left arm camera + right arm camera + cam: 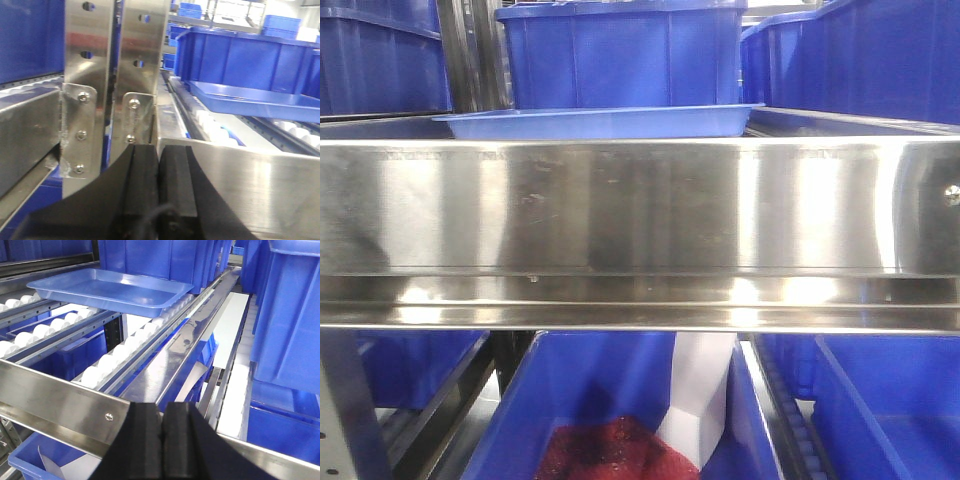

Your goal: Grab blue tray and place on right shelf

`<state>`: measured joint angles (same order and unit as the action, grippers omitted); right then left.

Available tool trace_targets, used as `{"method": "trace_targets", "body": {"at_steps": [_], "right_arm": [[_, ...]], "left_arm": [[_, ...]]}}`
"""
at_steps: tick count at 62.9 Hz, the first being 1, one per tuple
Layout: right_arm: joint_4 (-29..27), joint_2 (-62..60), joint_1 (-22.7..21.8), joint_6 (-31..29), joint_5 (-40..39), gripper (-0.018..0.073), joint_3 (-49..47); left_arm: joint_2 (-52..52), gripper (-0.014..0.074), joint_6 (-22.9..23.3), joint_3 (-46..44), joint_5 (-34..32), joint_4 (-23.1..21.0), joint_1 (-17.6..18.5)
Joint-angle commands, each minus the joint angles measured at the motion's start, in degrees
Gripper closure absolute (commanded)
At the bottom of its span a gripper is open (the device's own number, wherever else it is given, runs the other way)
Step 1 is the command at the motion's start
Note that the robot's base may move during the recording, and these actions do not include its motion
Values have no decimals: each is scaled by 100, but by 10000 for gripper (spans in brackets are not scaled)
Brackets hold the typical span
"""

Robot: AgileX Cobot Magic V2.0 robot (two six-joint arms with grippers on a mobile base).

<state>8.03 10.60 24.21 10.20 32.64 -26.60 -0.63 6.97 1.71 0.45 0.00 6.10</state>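
The light-blue tray (600,122) lies flat on the steel rack shelf, just behind its wide shiny front lip (640,210). In the right wrist view the tray (110,287) rests on white rollers, far ahead and to the left of my right gripper (162,407). That gripper is shut and empty, and sits in front of the shelf's lip (50,390). My left gripper (158,147) is also shut on nothing, close to the lip (260,185); the tray (250,100) lies ahead to its right. Neither gripper shows in the front view.
Deep dark-blue bins (620,50) stand behind the tray, and one (290,315) stands on the right. Perforated steel uprights (90,75) rise just ahead of the left gripper. Roller tracks (115,360) run along the shelf. Below, a bin (520,420) holds red mesh (610,450) and a white piece (700,400).
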Motion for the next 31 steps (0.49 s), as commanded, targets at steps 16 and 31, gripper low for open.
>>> {"method": "trace_targets", "body": {"at_steps": [16, 31], "right_arm": [[67, 78, -11, -48, -516, 508, -154], [128, 78, -16, -48, -517, 508, -71]], "left_arm": [[-89, 645, -14, 165, -472, 0, 55], [-89, 645, -14, 165, -472, 0, 55]]}}
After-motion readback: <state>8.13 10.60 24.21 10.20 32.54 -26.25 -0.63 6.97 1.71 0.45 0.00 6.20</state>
